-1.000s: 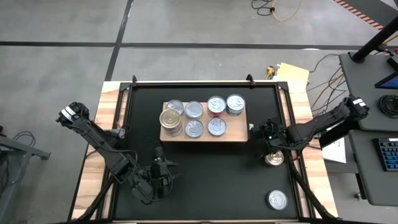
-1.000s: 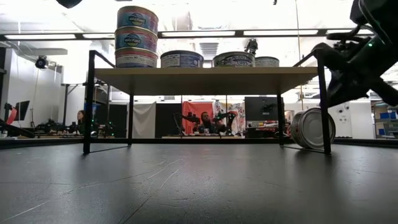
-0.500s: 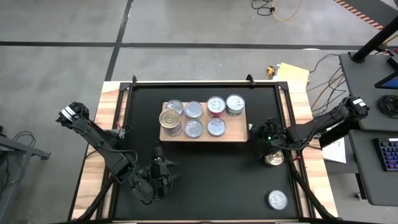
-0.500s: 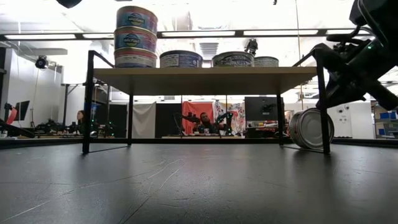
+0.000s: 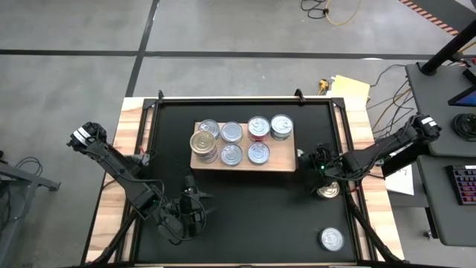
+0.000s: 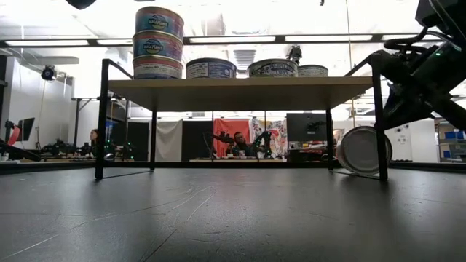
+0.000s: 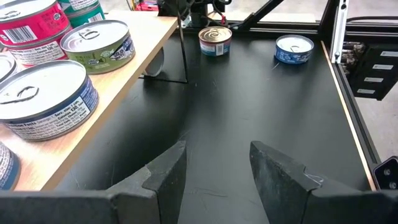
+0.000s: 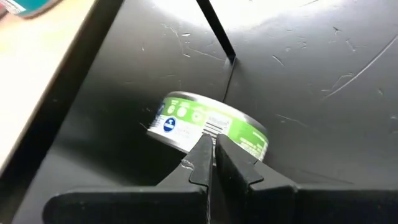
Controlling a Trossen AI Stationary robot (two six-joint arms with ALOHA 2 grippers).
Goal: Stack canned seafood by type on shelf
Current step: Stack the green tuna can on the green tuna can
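Your right gripper point(image 5: 320, 165) was clenched shut, holding nothing, just off the right end of the shelf point(image 5: 282, 161). A green-labelled tin point(image 8: 208, 124) lay tipped on the black mat point(image 5: 245, 216) just past its fingertips, near a shelf leg. Your left gripper point(image 7: 214, 168) hung part-open and empty over the mat, near the front-left.

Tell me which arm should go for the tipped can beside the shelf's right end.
Right. Its gripper is beside the green-labelled can, jaws shut and pointing at it. The left gripper waits near the mat's front, far off.
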